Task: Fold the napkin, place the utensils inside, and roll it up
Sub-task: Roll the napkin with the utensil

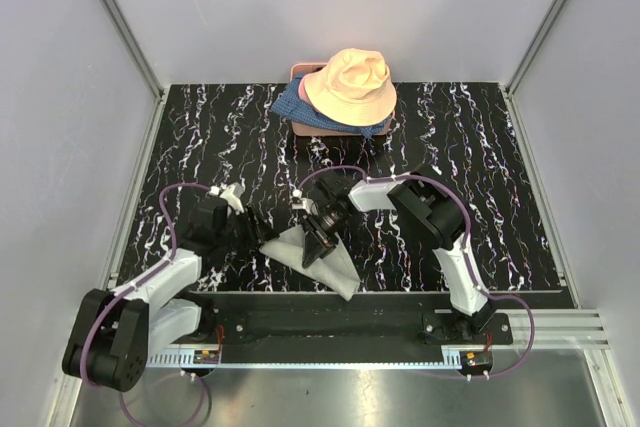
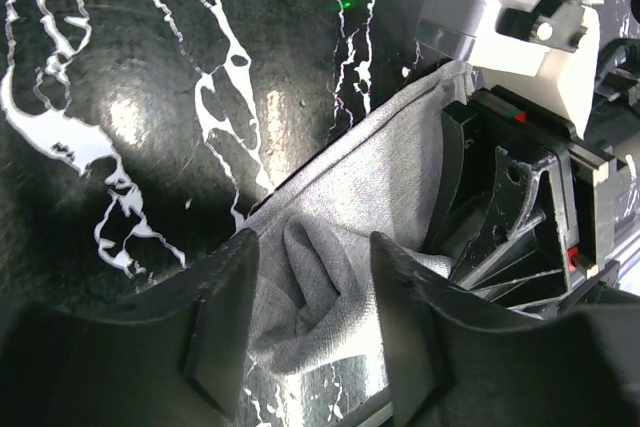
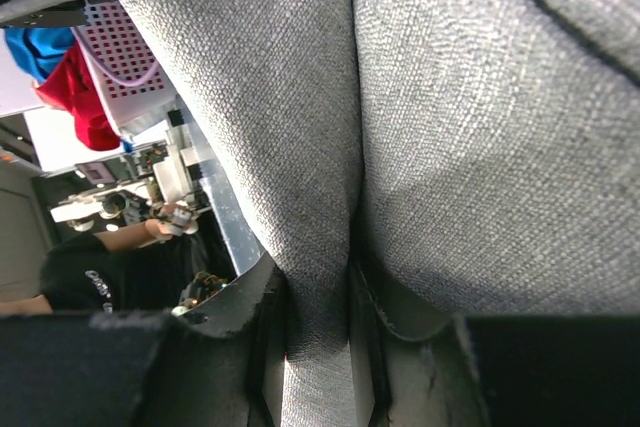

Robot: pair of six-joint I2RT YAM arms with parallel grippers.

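The light-grey napkin point(image 1: 337, 265) lies bunched at the table's front centre, one corner hanging over the front edge. My right gripper point(image 1: 318, 244) is shut on a fold of it; in the right wrist view the cloth point(image 3: 480, 147) fills the centre and right of the frame and is pinched between the jaws point(image 3: 318, 317). My left gripper point(image 1: 262, 235) is open at the napkin's left corner; in the left wrist view a bunched fold point(image 2: 320, 287) sits loose between its jaws point(image 2: 312, 322), with the right gripper point(image 2: 520, 177) close beyond. The utensils are out of view.
A peach bucket hat point(image 1: 350, 85) rests on blue patterned fabric point(image 1: 288, 105) over a pink box point(image 1: 305, 129) at the back centre. The black marbled table point(image 1: 480, 137) is walled on three sides. A metal rail point(image 1: 560, 322) runs along the front.
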